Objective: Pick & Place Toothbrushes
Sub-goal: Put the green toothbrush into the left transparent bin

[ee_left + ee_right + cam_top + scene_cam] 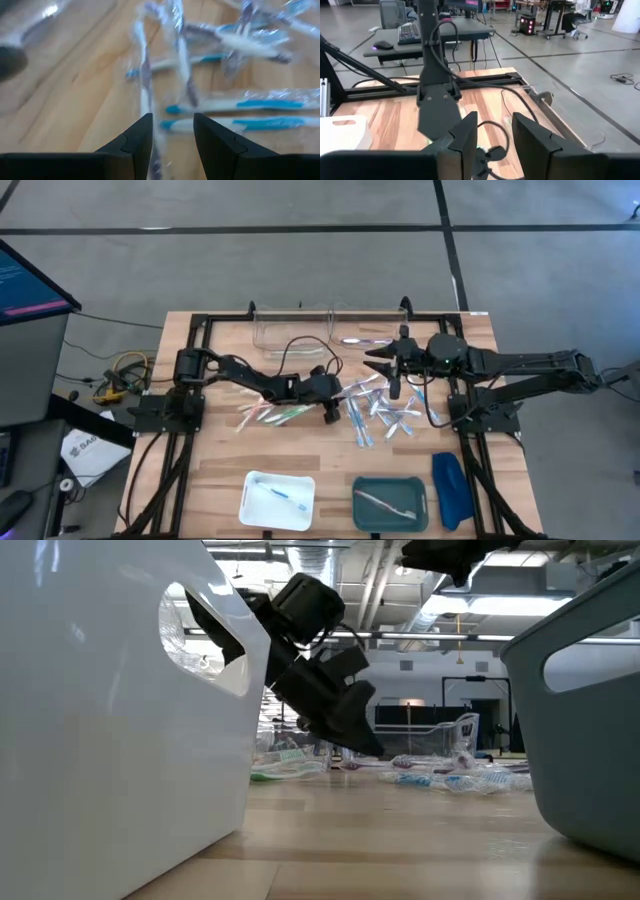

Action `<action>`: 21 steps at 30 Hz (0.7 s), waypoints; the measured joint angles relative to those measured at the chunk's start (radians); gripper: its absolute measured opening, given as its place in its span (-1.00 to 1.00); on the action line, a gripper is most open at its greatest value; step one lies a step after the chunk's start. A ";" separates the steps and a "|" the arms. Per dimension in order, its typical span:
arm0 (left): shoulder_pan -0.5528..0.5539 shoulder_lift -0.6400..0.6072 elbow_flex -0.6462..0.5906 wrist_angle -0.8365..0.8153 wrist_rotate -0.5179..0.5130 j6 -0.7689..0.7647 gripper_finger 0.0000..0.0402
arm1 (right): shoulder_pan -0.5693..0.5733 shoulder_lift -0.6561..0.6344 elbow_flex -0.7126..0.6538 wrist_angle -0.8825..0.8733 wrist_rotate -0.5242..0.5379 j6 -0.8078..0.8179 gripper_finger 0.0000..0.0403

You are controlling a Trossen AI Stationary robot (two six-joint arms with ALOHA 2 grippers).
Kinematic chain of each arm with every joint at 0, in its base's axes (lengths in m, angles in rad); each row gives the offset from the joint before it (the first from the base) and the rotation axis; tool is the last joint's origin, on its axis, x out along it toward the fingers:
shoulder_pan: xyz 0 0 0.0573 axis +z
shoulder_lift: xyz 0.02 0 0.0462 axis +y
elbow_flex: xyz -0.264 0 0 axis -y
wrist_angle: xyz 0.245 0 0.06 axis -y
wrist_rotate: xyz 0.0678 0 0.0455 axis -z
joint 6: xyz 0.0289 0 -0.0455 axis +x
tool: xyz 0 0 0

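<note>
Left claw (171, 132), fingers parted, empty, just above wrapped toothbrushes (235, 107) mid-table.

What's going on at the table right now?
Both arms are over the toothbrushes scattered mid-table. The left tool is down low at the pile, jaws apart with nothing between them. The right tool hangs higher, also empty. One toothbrush already lies in the white tray, another in the teal tray.
</note>
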 joint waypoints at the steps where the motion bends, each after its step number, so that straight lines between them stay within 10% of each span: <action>1: 0.006 0.000 0.000 -0.011 0.008 -0.014 -0.32 | -0.001 0.000 0.000 -0.002 -0.001 0.000 -0.42; 21: 0.018 0.000 0.000 -0.075 0.024 -0.040 -0.32 | 0.000 0.000 0.000 -0.002 -0.001 0.000 -0.42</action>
